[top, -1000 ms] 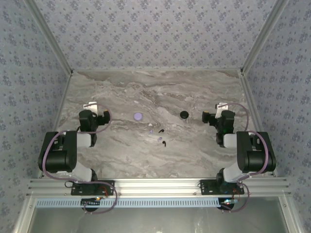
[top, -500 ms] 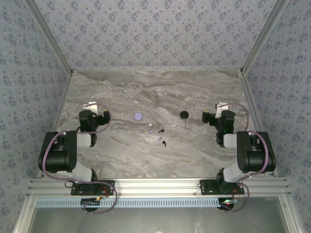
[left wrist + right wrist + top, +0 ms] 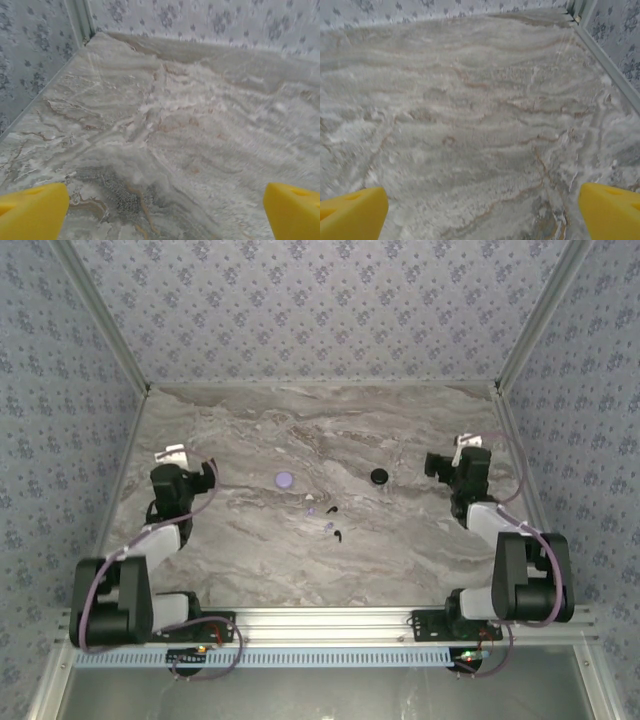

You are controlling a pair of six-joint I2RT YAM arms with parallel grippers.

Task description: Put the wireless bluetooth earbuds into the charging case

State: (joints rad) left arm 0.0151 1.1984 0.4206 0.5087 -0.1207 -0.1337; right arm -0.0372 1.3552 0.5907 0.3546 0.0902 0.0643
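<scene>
The left gripper [image 3: 162,212] is spread wide, its yellow fingertips [image 3: 32,210] sitting at the 2 lower corners of its wrist view with only bare marble desk [image 3: 165,125] between them. The right gripper [image 3: 480,212] is just as wide and also holds nothing. From above, both hang over the outer sides of the desk, well apart from the work in the middle.

The step in hand looks like the first reach for a bud. To do it well, I would narrow the jaws before going down, since each bud is far smaller than the present gap. I would then descend straight over 1 bud and pinch lightly, so it does not skid on the smooth marble. Colour should go to matching colour, so which case the bud goes to matters as much as the grasp.

The 4 tiny buds lie loose in a small cluster near the desk's middle: 2 pale purple earbuds [image 3: 311,512] and 2 black earbuds [image 3: 340,535], none in a case. The round purple charging case [image 3: 285,480] sits just beyond the cluster to the left, the round black charging case [image 3: 379,476] beyond it to the right. Whether either lid is open is too small to tell
</scene>
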